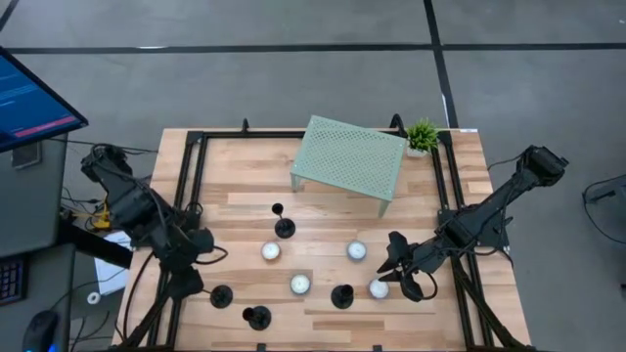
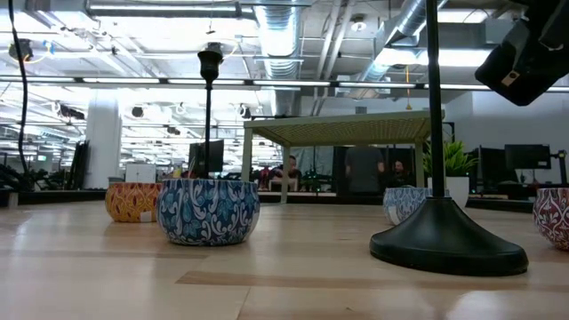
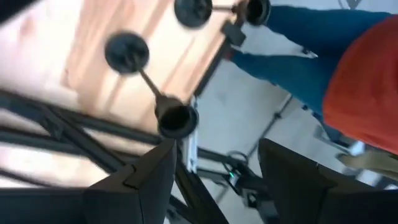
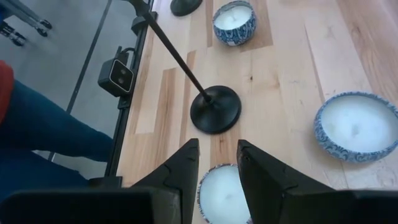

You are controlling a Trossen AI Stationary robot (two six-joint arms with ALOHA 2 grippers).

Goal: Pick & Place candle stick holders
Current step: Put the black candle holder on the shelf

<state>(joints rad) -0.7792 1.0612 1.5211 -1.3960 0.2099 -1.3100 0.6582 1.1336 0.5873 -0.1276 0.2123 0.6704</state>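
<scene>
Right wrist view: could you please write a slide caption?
Right gripper open above a white candle, facing a black candle stick holder.

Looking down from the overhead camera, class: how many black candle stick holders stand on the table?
4: one in front of the green shelf, one near the left gripper, one at the front edge, one near the right gripper.

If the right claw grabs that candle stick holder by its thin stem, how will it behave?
The candle stick holder looks rigid, so it probably won't flex. Its wide flat base should keep it stable standing, but held high it may swing. The smooth thin stem could slip or twist between the right claw.
</scene>
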